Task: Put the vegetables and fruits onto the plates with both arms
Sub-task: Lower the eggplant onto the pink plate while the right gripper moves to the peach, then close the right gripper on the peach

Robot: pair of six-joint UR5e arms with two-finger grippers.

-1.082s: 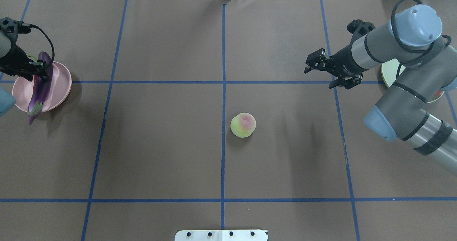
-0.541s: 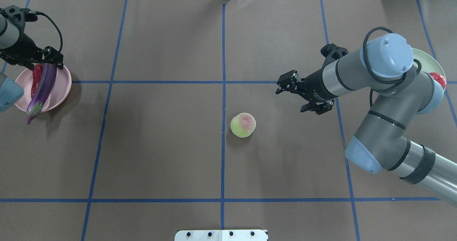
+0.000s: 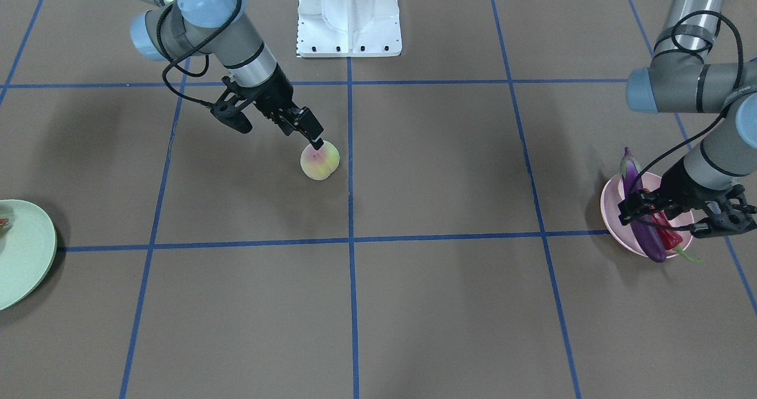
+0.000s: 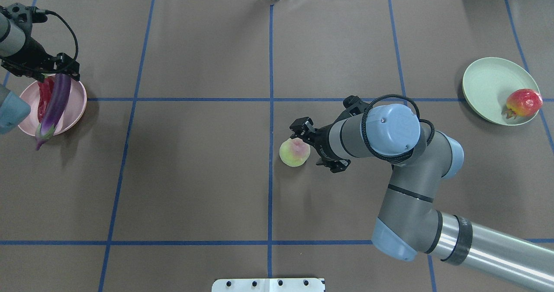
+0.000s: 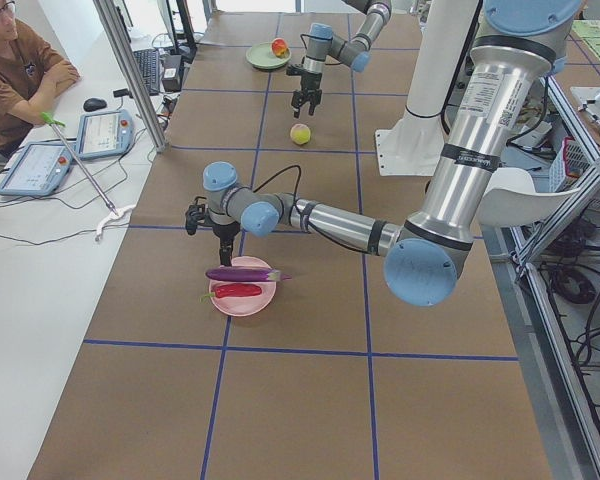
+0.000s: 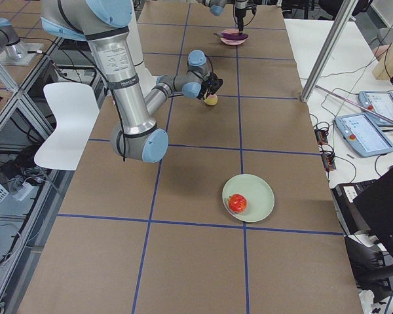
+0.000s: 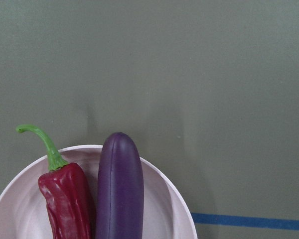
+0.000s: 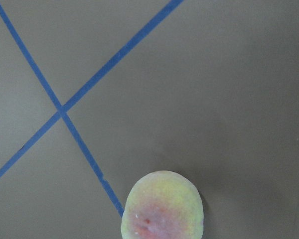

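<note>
The peach (image 4: 294, 152) lies near the table's middle, also in the front view (image 3: 319, 161) and the right wrist view (image 8: 162, 209). My right gripper (image 4: 315, 147) is open, low beside the peach, one fingertip (image 3: 317, 143) at its top. The pink plate (image 4: 73, 106) at the left holds the eggplant (image 4: 55, 104) and the chili pepper (image 4: 43, 97), both also in the left wrist view (image 7: 119, 189). My left gripper (image 4: 58, 70) is open and empty above the plate's far rim. The mint green plate (image 4: 484, 84) at the right holds the pomegranate-like fruit (image 4: 523, 103).
The white base block (image 3: 349, 15) stands at the robot's edge of the table. Blue tape lines (image 4: 270, 110) divide the brown table cover. An operator (image 5: 20, 60) sits beside the table with tablets (image 5: 100, 135) on a side desk.
My right arm swung from left of the green plate to the peach, gripper open. My left gripper let go of the eggplant, which now lies on the pink plate, and drew back.
</note>
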